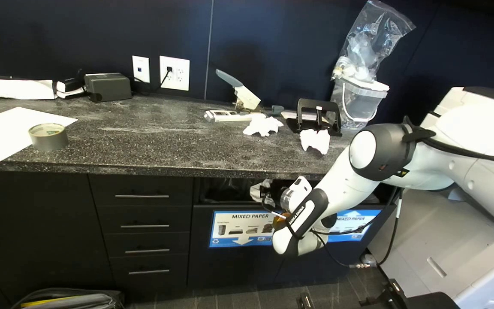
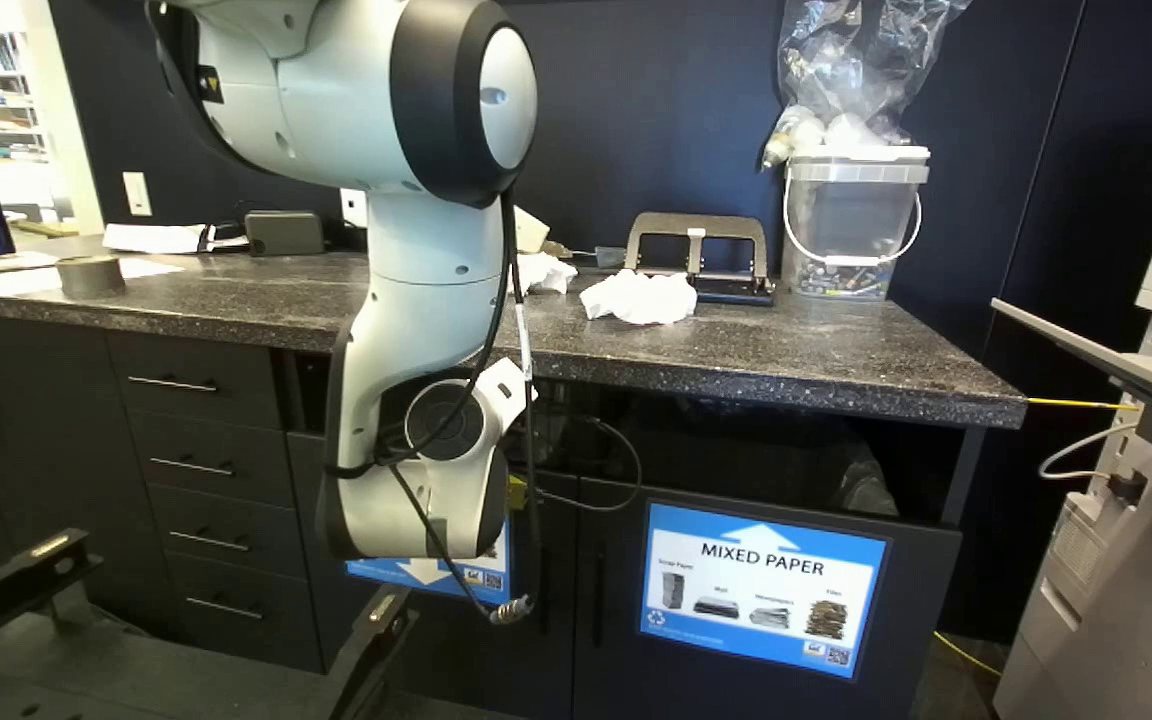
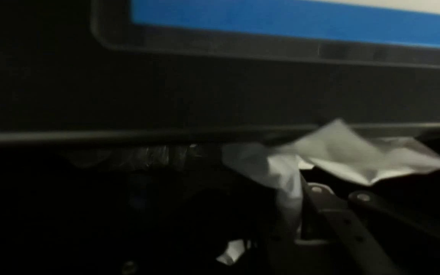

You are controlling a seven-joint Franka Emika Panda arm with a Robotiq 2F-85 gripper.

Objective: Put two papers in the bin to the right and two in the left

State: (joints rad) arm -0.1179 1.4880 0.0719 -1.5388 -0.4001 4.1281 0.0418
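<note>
Crumpled paper (image 3: 357, 156) right at the slot (image 1: 223, 191) of the left bin (image 1: 230, 270), and the fingers (image 3: 351, 231) pinch it, white folds poking out past the tips in the wrist view! The lip of a front panel (image 3: 189, 88) runs right by it there; whether paper touches lip, I can't tell. A strip of blue sign shows above, and in the dark sits a small pale scrap (image 3: 232, 252), too dim to name. In an exterior view the paper is just above the left bin's sign (image 1: 240, 229), pale in the middle with a blue border. Next door, the right bin (image 2: 911, 600), wearing a "MIXED PAPER" sign too. Up on the tabletop (image 1: 157, 146), two more: a white wad (image 1: 263, 125) set farther back, and a second wad (image 1: 315, 141) nearer the front edge, just in front of the black hole punch (image 1: 317, 105). Close by, a clear bucket (image 1: 358, 101) with a plastic bag (image 1: 373, 38) on its lid! Toward the other end, a tape roll (image 1: 49, 139) right by the edge of a flat white sheet (image 1: 11, 124), a gray box (image 1: 107, 87) behind. And the arm (image 2: 436, 235), elbow above the tabletop, wrist bent low by the bins, cables looping down.
</note>
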